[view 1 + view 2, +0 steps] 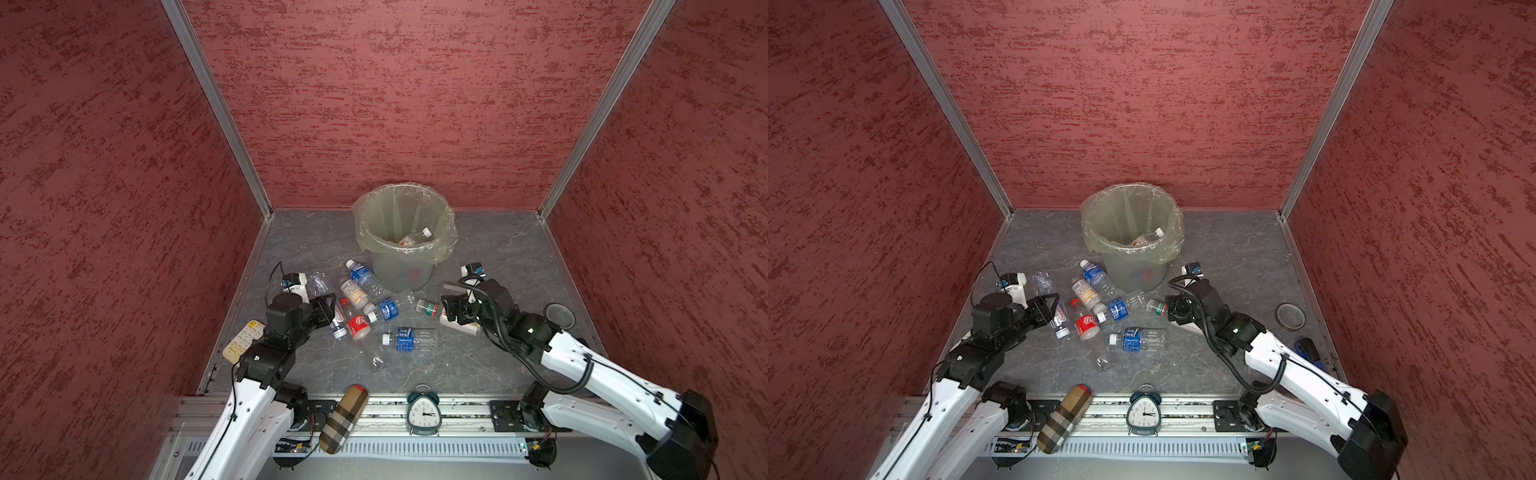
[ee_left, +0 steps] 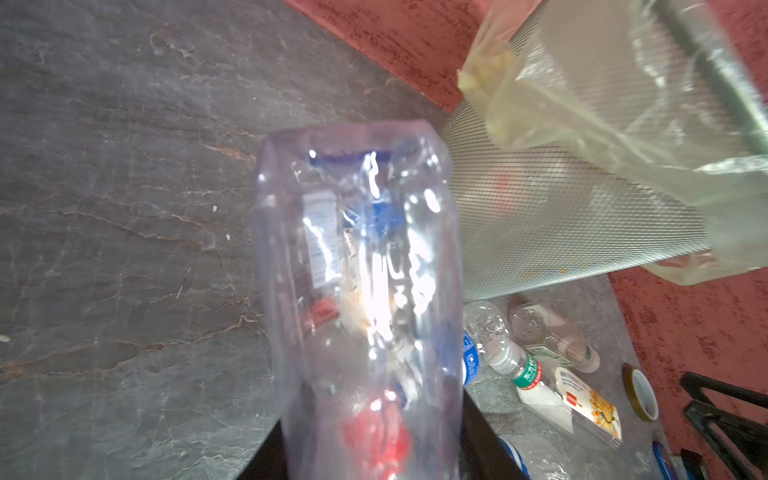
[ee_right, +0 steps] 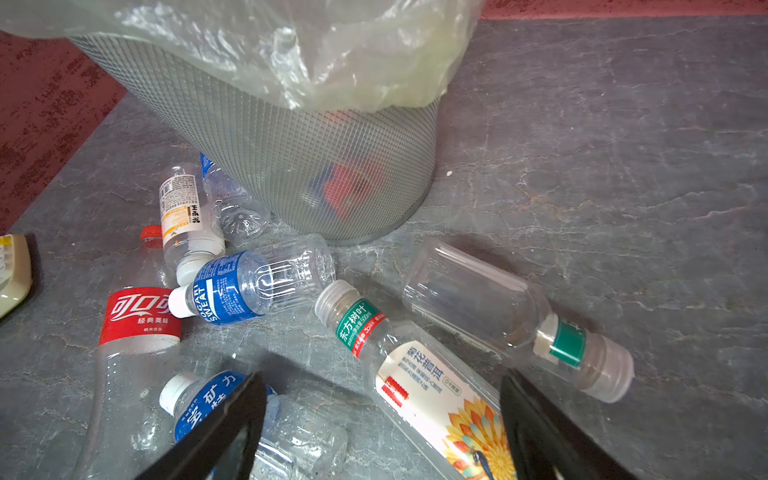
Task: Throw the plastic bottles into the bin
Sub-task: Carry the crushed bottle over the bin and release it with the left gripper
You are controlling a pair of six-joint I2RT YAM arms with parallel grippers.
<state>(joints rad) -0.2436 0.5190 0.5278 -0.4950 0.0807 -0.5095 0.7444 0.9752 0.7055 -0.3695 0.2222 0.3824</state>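
Observation:
My left gripper [image 1: 331, 311] is shut on a clear plastic bottle [image 1: 337, 321] with a white cap, at the left edge of the pile. That bottle [image 2: 361, 270] fills the left wrist view between the black jaws. Several plastic bottles lie before the bin [image 1: 399, 270]: blue-labelled ones [image 1: 361, 276] [image 1: 405, 338], a red-labelled one [image 1: 358, 326] and a white-yellow one [image 1: 353, 293]. At least one bottle [image 1: 415, 237] lies inside the bin. My right gripper [image 3: 382, 428] stands open over a flower-labelled bottle [image 3: 432, 395] with a green neck band, not touching it.
A plaid brown case [image 1: 343, 417] and an alarm clock [image 1: 423, 411] stand on the front rail. A tape roll [image 1: 559, 316] lies at the right, a cream keypad [image 1: 243, 340] under the left arm. Red walls enclose three sides.

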